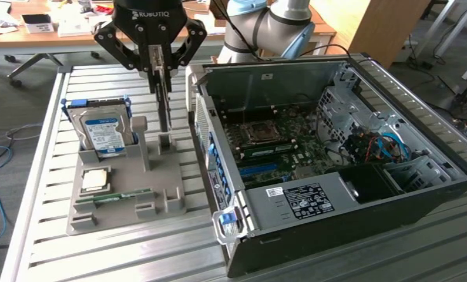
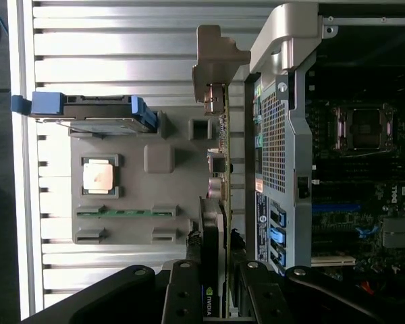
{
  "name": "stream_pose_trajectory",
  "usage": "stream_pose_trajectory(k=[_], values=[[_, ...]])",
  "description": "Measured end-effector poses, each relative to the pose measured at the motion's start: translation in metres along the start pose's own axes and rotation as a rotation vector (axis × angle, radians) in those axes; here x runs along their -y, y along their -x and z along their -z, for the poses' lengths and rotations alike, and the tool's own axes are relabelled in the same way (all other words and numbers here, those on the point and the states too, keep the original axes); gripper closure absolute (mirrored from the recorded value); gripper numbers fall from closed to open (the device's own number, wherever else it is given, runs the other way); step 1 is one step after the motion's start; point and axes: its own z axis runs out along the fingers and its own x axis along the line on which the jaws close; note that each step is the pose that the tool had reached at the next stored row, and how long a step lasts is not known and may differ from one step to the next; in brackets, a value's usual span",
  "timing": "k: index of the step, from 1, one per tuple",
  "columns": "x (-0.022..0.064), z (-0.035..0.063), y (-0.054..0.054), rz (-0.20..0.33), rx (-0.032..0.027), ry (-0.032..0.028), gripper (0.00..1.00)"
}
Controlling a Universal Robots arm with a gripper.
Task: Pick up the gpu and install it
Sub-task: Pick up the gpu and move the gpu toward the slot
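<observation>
1. A robot arm's black gripper (image 1: 164, 71) is hanging over a slatted metal table (image 1: 100, 258), toward the back of the scene in the exterior view.
2. Its two fingers are pressing in from either side on the upper edge of the graphics card (image 1: 165, 108), so the tool is clamped on the card.
3. The graphics card is standing upright and edge-on to the exterior camera, showing as a thin dark strip running straight down from the gripper.
4. Its lower end is reaching a slotted post on a gray tray (image 1: 120, 202). Whether it is sitting in that slot or hanging just clear of it cannot be told.
5. In the wrist view, the graphics card (image 2: 213, 233) is showing as a narrow strip running alongside the outer wall of the computer case (image 2: 290, 135). Its silver bracket (image 2: 216, 57) is at the end farthest from the gripper (image 2: 217, 268), and its black cooler is sitting between the fingers.
6. The gray tray is lying just beside the open computer case (image 1: 350, 229), on the exterior view's left of it.
7. A hard drive (image 1: 104, 132) with a blue-and-white label is standing upright at the back of the tray.
8. A square processor chip (image 1: 96, 179) is lying flat in front of the hard drive, and a thin green memory stick (image 1: 114, 198) is lying in front of the chip.
9. The computer case is lying on its side with the panel off, and its motherboard (image 1: 284, 147) is facing upward.
</observation>
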Motion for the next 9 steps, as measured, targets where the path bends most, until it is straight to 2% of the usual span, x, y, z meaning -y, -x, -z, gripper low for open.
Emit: stream_pose_trajectory(k=[9], values=[[-0.0001, -0.0001, 0.0033, 0.0, 0.0, 0.0, 0.73]])
